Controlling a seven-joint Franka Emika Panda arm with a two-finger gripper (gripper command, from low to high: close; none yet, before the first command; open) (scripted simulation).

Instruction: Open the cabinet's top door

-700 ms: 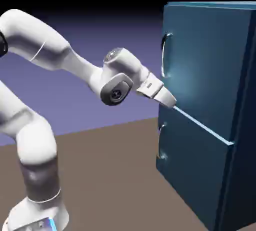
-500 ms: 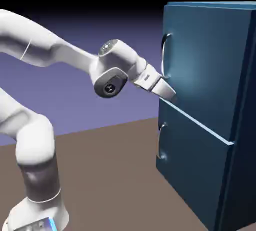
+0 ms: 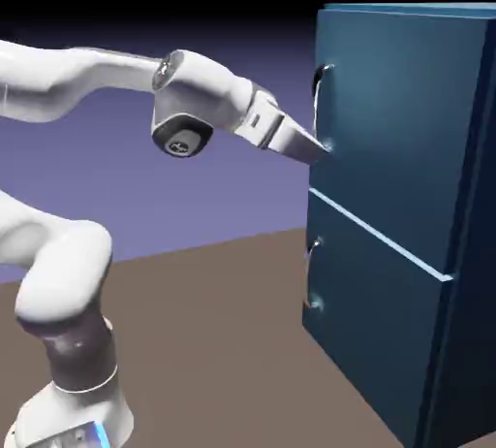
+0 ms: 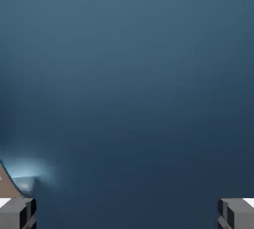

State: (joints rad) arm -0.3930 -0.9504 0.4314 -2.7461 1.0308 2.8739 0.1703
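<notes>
The gripper (image 3: pixel 323 149), jaws spread wide and empty, points at the cabinet's (image 3: pixel 407 242) top door (image 3: pixel 397 116); its upright silver handle (image 3: pixel 318 107) runs vertically just above the jaws, close ahead.

The arm has swung up and stretched out flatter since a moment ago. The hand (image 3: pixel 325 150) used to point down at the seam between the two doors of the cabinet (image 3: pixel 407 204); it has climbed from there and its tip now sits right by the lower end of the curved silver handle (image 3: pixel 319 107) on the top door (image 3: pixel 397 116). The round wrist joint has lifted and shifted towards the left with it, and the long white forearm, which sloped steeply before, now runs nearly level across the picture.
</notes>
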